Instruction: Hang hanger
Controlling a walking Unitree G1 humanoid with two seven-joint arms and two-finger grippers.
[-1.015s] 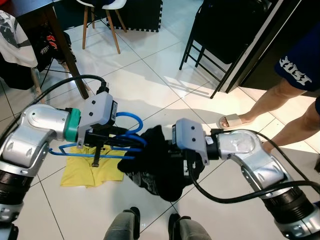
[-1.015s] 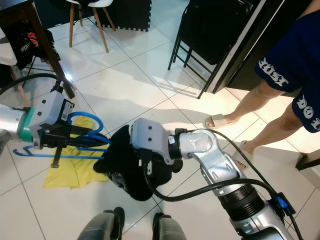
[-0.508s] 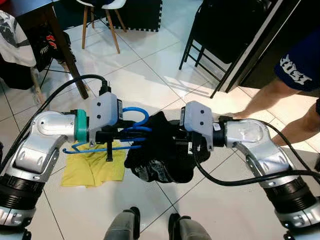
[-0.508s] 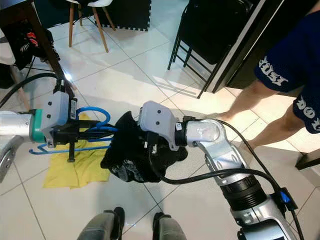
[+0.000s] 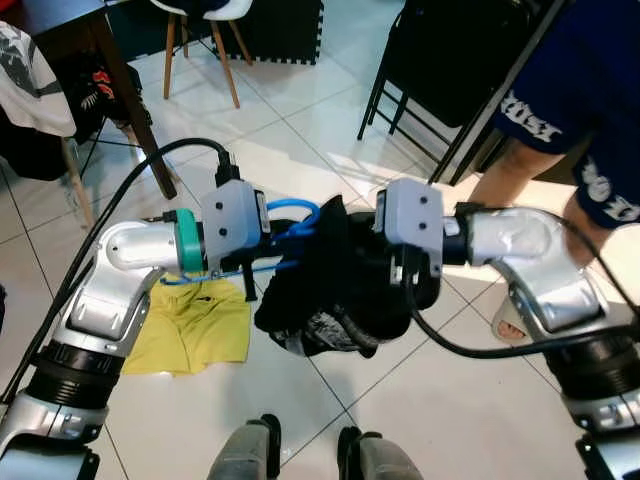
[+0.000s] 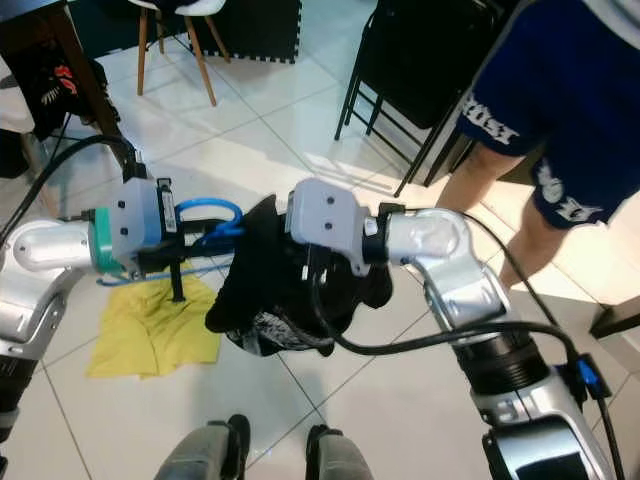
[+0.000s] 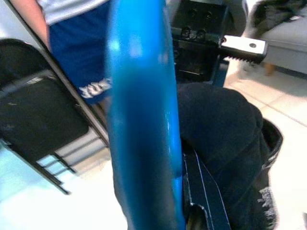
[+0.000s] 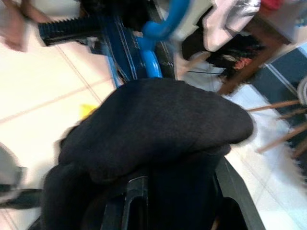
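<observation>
The left gripper (image 5: 262, 262) is raised in front of the robot at chest height, its jaws closed on the blue hanger (image 5: 290, 222). The hanger's curved hook arches at about 12 o'clock from the jaws, and its thin bar runs back under the wrist toward 9 o'clock. In the left wrist view the blue hanger (image 7: 141, 110) crosses the frame close to the lens, pressed against the black cloth.

The right gripper (image 5: 405, 285) faces the left one from 3 o'clock, its jaws buried in a black garment (image 5: 335, 285), so I cannot tell how wide they stand; the right wrist view shows the garment (image 8: 153, 129) bunched over the fingers. The garment hangs between the two grippers, touching the hanger's end and drooping toward 6 o'clock, a pale printed patch at its lower edge.

On the tiled floor (image 5: 270, 130) below the left arm lies a yellow garment (image 5: 200, 335). A person in blue shorts (image 5: 560, 90) stands at 2 o'clock, beside a black folding chair (image 5: 440, 60). A wooden-legged chair (image 5: 205, 40) stands at 11 o'clock.
</observation>
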